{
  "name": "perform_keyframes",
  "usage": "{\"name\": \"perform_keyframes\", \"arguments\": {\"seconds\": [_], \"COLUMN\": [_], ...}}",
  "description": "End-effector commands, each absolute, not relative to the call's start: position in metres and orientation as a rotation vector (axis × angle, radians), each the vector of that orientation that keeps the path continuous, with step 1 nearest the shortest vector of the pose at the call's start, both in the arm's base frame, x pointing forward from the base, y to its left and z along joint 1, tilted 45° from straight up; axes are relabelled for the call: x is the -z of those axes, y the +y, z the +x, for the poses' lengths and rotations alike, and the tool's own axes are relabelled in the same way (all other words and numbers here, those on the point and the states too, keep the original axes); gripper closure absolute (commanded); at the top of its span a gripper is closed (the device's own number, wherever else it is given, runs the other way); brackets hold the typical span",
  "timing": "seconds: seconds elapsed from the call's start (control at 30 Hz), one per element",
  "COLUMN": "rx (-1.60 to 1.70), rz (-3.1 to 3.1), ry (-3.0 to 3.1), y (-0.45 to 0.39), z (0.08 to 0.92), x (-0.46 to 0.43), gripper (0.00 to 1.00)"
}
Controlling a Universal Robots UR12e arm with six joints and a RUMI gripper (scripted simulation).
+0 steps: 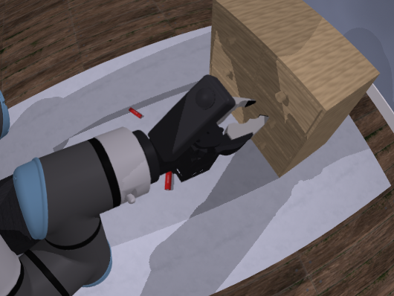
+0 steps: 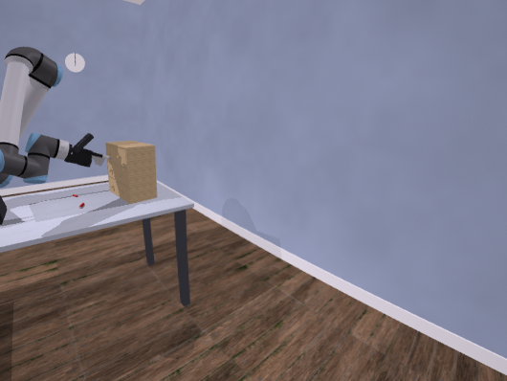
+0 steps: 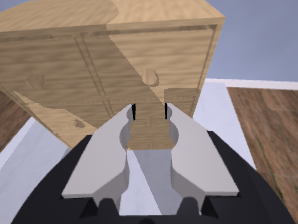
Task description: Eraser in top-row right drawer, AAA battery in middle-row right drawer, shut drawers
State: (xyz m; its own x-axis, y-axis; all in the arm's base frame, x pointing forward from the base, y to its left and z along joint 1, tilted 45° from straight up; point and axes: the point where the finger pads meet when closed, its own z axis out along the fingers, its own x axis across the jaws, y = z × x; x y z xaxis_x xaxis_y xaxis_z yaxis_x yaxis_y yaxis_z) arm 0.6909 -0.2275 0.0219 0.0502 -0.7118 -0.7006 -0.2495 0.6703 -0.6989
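Note:
The wooden chest (image 1: 336, 111) (image 2: 143, 174) (image 3: 165, 11) stands upright, and the drawer fronts that show look shut. The top right drawer's knob (image 1: 282, 97) (image 3: 150, 77) is free of the fingers. My gripper (image 1: 259, 110) (image 2: 107, 158) (image 3: 150, 104) is partly open with nothing between its fingertips, in front of the chest and just short of that knob. One red battery (image 1: 135, 112) (image 2: 75, 195) lies on the table, and a thicker-looking red battery (image 1: 168, 181) (image 2: 81, 206) lies nearer the arm's wrist. Which is the AAA I cannot tell for sure. No eraser shows.
The top left knob (image 3: 35, 81) and middle left knob (image 1: 230, 74) (image 3: 77, 123) stick out from the front. The arm (image 1: 70, 178) (image 2: 40, 150) reaches low over the table (image 1: 334, 193) (image 2: 167, 203). The table's edge runs beyond the chest's right side.

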Motion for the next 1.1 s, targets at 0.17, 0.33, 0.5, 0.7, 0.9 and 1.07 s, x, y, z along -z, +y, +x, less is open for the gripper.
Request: {"name": "perform_keyframes", "arguments": {"seconds": [0.17, 0.33, 0.5, 0.7, 0.9, 1.07], "rx": [0.423, 0.423, 0.423, 0.423, 0.423, 0.423], "rz": [-0.830, -0.830, -0.830, -0.830, -0.830, -0.830], "ry": [1.522, 1.522, 1.522, 1.522, 1.522, 1.522], "y": [-0.232, -0.236, -0.238, -0.240, -0.240, -0.240], "z": [0.675, 0.658, 0.650, 0.641, 0.639, 0.639], "x": [-0.025, -0.028, -0.029, -0.031, -0.031, -0.031], "gripper": [0.80, 0.80, 0.80, 0.80, 0.80, 0.80]}}
